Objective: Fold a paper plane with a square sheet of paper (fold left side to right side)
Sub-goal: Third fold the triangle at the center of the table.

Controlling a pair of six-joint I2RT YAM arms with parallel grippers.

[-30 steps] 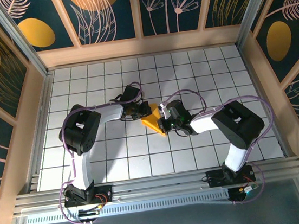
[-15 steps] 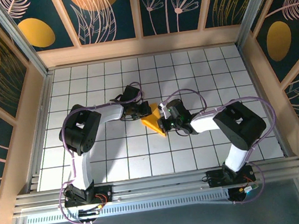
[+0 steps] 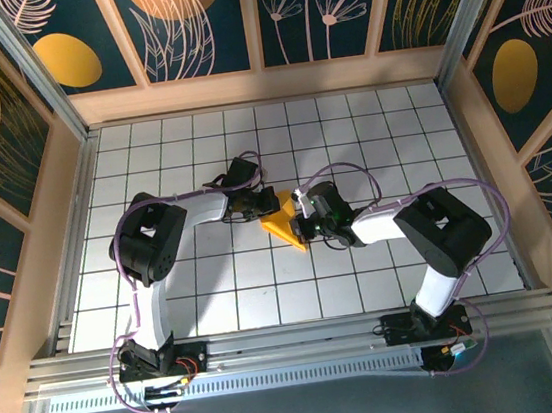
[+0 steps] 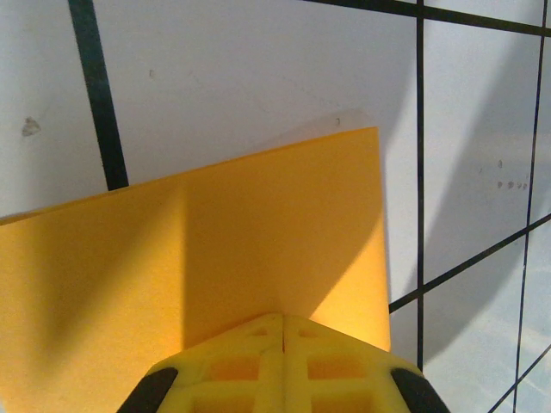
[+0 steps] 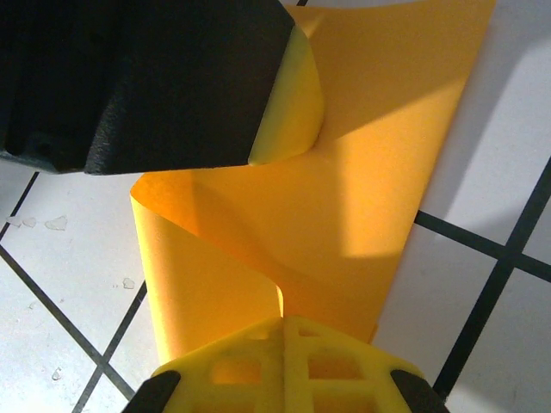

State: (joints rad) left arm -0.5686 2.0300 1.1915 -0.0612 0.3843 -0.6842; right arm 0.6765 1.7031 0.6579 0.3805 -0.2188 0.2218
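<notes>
1. The square sheet of paper (image 3: 284,224) (image 4: 258,232) (image 5: 370,198) is lying on the middle tiles of the white gridded table (image 3: 198,307). It is showing there as a folded yellow-orange shape with a point toward the near side.
2. The left gripper (image 3: 264,206) (image 4: 284,325) is standing at the left far corner of the paper, with its arm reaching in from the paper's left.
3. In the left wrist view its two yellow fingers (image 4: 250,357) are meeting along a thin seam, so the jaws are together. Their tips are sitting on the paper's surface. I cannot tell if any paper is lying between them or if they are only pressing on it.
4. A straight crease is running across the paper just left of these fingertips, and the paper's right edge is lying flat on the table.
5. The right gripper (image 3: 302,225) (image 5: 287,325) is standing at the right side of the paper, opposite the left gripper.
6. In the right wrist view its jaws are also together, and they are at the corner of the flap folded over on top of the paper. That flap's edge is running across the top of the paper to the fingertips.
7. In the same view the left gripper's black body and one yellow finger (image 5: 297,95) are resting on the paper's far left part.
</notes>
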